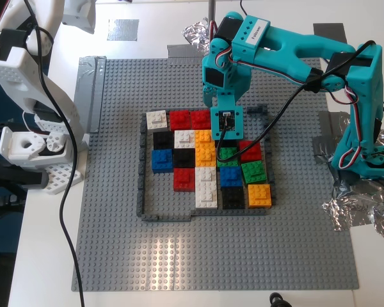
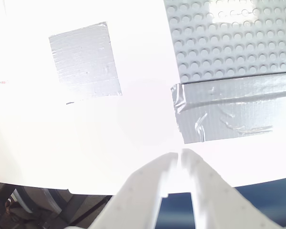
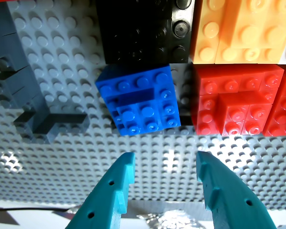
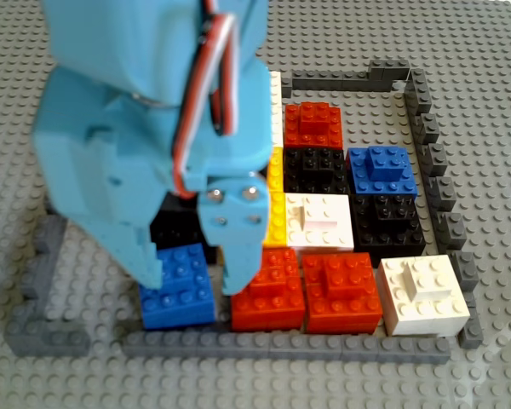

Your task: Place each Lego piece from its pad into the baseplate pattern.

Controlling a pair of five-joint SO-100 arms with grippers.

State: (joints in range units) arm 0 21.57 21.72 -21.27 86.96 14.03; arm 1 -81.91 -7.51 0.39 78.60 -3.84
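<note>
My first gripper [image 3: 165, 160], teal, stands open just above a blue Lego piece [image 3: 138, 102] with nothing between its fingers. The piece sits slightly askew on the baseplate [image 1: 211, 256], at the edge of the pattern [image 1: 205, 160] and inside its dark-grey outline. It lies beside a red brick [image 3: 236, 107] and a black one [image 3: 143, 31]. The other view shows the blue piece [image 4: 180, 285] under the teal fingers [image 4: 234, 247]. In the exterior view this gripper [image 1: 225, 125] hides it. My second gripper [image 2: 181, 157], white, is shut and empty over the bare table near an empty pad [image 2: 86, 59].
The white arm [image 1: 25, 83] stands off the plate at the exterior view's left. Crumpled foil lumps lie at the back [image 1: 198, 32] and at the exterior view's right [image 1: 358, 211]. Grey tape [image 2: 229, 112] holds the baseplate's corner. Another pad [image 1: 123, 29] lies behind the plate.
</note>
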